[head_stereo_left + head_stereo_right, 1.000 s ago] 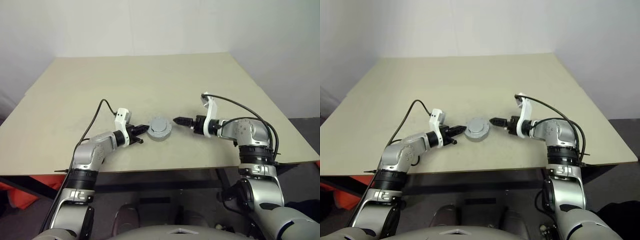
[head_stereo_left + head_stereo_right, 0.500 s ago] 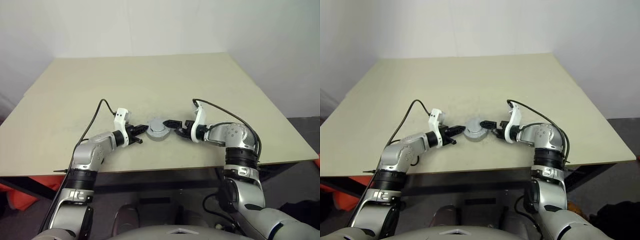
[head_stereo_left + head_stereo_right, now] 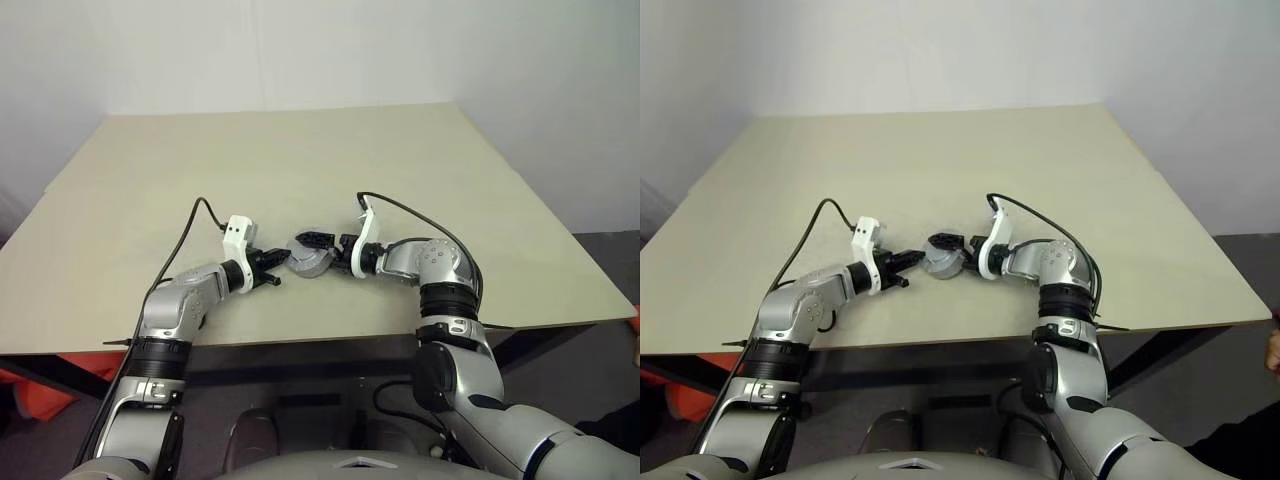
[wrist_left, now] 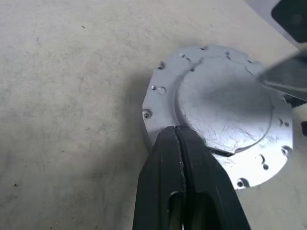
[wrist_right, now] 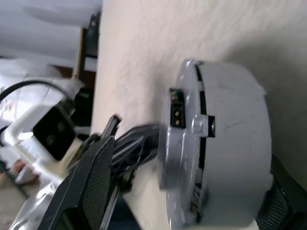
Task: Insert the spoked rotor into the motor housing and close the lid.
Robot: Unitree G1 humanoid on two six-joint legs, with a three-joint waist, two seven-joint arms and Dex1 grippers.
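L gripper (image 4: 180, 143), fingers pressed together, is bracing the motor housing (image 3: 312, 260) mid-frame on the table (image 3: 300, 160) – R gripper (image 3: 322, 247), fingers spread, is straddling it, prob. to grip.

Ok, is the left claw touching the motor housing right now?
Touching. In the left wrist view the shut left claw presses its tip against the side edge of the motor housing, with no gap between them.

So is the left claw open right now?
No, the left claw is shut, its two black fingers pressed together with their tips on the edge of the silver motor housing.
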